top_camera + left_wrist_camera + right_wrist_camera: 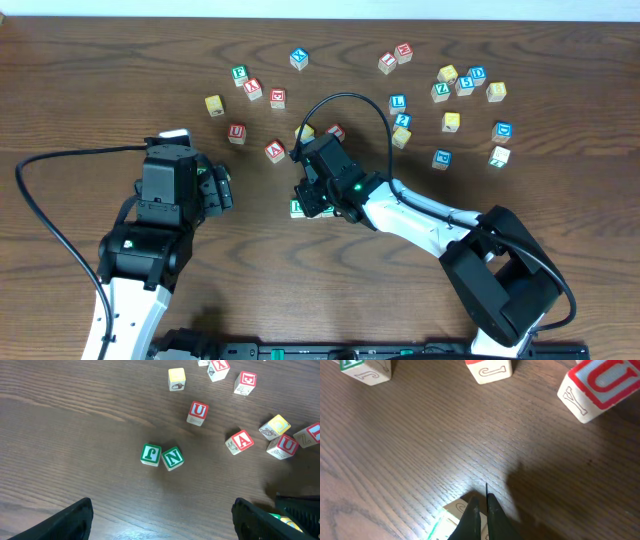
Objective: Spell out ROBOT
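Dark grained wood table [100, 60]; left tool [162, 522] wide; right tool [482, 510] pinched closed over pale green-edged cube [451, 521].

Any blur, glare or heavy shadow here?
Overhead: evenly lit, sharp, no strong glare on the brown wooden table. Left wrist: green-framed wooden J cube crisp. Right wrist: red-framed wooden U cube soft; dark shadow beside the shut jaws.
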Robot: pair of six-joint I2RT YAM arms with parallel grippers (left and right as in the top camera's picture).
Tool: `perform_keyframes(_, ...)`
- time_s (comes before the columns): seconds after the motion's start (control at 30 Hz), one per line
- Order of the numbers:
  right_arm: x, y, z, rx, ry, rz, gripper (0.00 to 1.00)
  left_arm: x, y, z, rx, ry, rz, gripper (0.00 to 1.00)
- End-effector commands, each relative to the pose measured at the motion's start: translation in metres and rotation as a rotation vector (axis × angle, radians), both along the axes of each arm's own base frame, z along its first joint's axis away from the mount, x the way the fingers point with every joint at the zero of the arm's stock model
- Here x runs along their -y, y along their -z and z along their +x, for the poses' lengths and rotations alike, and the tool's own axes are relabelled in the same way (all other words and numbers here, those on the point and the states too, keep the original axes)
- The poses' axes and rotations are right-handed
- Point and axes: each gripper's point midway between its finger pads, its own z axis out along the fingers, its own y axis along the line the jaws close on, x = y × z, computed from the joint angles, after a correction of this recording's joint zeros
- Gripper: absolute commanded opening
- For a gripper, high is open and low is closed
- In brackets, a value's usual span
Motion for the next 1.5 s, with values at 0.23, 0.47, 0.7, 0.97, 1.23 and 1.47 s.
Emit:
perform_keyframes(0.23,-0.017,-0.006,-0.012,0.008,-0.066,0.019,0.01,0.000,-0.010,0.004,0.023,0.003,0.000,0.87)
perform_keyframes(0.47,-0.016,-0.005,-0.013,0.002,-0.067,0.014,0.01,0.000,-0.010,0.004,0.023,0.003,0.000,0.87)
perform_keyframes(0.7,-0.020,-0.003,-0.022,-0.008,-0.085,0.005,0.01,0.000,-0.010,0.004,0.022,0.003,0.001,0.87)
perform_keyframes(0.97,-0.019,-0.002,-0.021,-0.006,-0.082,0.000,0.01,0.000,-0.010,0.004,0.022,0.003,0.001,0.87)
perform_keyframes(1.23,-0.016,-0.010,-0.004,0.045,-0.067,-0.001,0.01,0.000,-0.010,0.004,0.023,0.003,0.000,0.87)
perform_keyframes(1.47,-0.018,-0.070,-0.004,0.057,-0.143,-0.057,0.02,0.000,-0.010,0.004,0.023,0.003,0.000,0.87)
